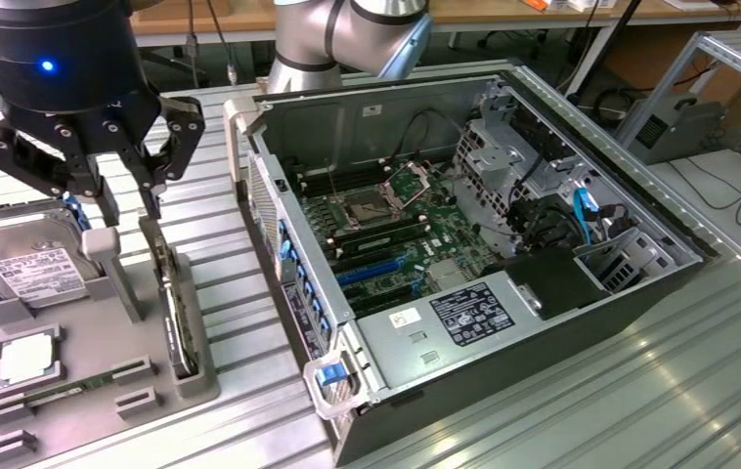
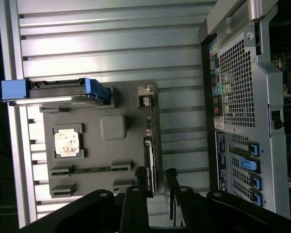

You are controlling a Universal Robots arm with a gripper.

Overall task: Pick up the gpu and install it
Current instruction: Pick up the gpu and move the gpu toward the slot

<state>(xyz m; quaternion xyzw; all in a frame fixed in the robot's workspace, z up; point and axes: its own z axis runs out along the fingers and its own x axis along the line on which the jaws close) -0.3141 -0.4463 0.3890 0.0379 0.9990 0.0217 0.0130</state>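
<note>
The gpu [image 1: 175, 313] is a thin dark card standing on edge in a slot of the grey parts tray [image 1: 97, 415], at the exterior view's left. Its silver bracket end points away from the camera. My gripper [image 1: 129, 217] hangs just above the card's far end, fingers apart and holding nothing. In the wrist view the gpu [image 2: 149, 150] runs up from between the two black fingertips [image 2: 140, 178], lying closer to one of them, and my gripper [image 2: 155, 177] is open around its near end without a grip.
On the tray also sit a silver hard drive [image 1: 25, 259] in a blue carrier, a processor [image 1: 25, 360] and a memory stick [image 1: 65, 391]. The open computer case [image 1: 527, 322] lies at the exterior view's right, its motherboard and blue card slots [image 1: 370, 269] exposed. Ribbed metal table [image 1: 658, 391] all around.
</note>
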